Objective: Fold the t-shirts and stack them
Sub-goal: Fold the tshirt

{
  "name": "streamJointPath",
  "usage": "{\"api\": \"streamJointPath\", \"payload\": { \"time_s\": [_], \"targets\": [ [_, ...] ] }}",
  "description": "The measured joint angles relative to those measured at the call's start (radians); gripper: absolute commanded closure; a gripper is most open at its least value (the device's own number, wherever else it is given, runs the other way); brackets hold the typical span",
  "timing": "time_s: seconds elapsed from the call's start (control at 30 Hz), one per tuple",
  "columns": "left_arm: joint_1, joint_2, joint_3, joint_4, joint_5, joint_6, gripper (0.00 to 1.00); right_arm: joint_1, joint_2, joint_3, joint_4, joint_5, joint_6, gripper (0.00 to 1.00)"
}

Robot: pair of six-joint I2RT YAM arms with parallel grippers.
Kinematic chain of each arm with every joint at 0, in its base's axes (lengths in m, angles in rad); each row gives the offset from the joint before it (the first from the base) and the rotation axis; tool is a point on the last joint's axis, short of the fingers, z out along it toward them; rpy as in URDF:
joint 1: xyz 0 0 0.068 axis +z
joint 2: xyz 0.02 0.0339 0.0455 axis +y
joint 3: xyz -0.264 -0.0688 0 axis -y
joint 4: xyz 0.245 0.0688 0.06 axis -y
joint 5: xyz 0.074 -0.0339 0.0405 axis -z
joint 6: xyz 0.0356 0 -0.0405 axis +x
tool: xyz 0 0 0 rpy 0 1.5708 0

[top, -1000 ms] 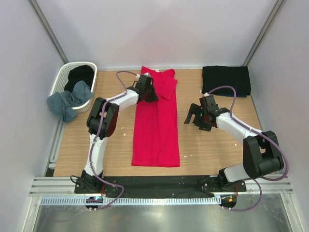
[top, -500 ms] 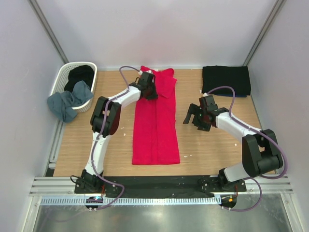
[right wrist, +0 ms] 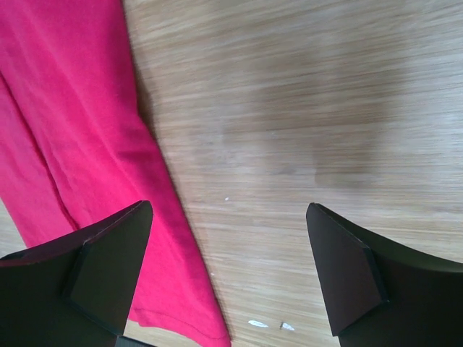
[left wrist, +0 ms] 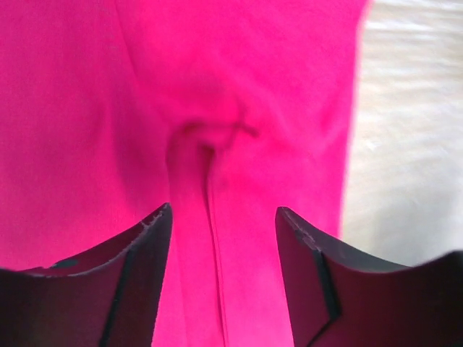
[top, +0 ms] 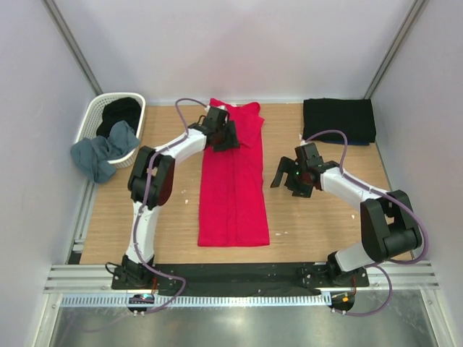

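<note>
- The crimson t-shirt (top: 234, 181) lies in the middle of the tabletop (top: 318, 224) (pale, wood-grained). It is folded into a long, narrow, smooth strip with a lengthwise crease.
- The left tool (left wrist: 223, 210) hovers over the strip's far end. Its dark wedge-shaped fingers are spread and released, with a small puckered wrinkle of cloth between them.
- The right tool (right wrist: 230, 206) is likewise parted and empty, above bare wood just beside the strip's right edge.
- A black t-shirt (top: 338, 120) sits folded square at the far right.
- A white lattice basket (top: 87, 119) holds a crumpled black garment (top: 120, 110), and a grey-blue t-shirt (top: 101, 153) slumps over its rim.
</note>
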Motion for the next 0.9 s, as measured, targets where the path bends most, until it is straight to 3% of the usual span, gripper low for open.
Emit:
{"api": "streamJointPath", "payload": {
  "time_s": [0.2, 0.37, 0.57, 0.9],
  "targets": [
    [-0.018, -0.283, -0.209, -0.003, 0.011, -0.037, 0.35, 0.098, -0.013, -0.024, 0.049, -0.037, 0.045, 0.1],
    [-0.039, -0.532, -0.437, -0.008, 0.008, -0.076, 0.34, 0.219, -0.039, -0.097, 0.103, -0.055, 0.122, 0.23],
    [-0.054, -0.756, -0.723, -0.073, 0.009, -0.113, 0.32, 0.327, -0.087, -0.209, 0.137, -0.058, 0.246, 0.35],
    [-0.056, -1.095, -1.059, -0.15, 0.016, -0.251, 0.32, 0.525, -0.253, -0.356, 0.118, 0.006, 0.509, 0.44]
  ]
}}
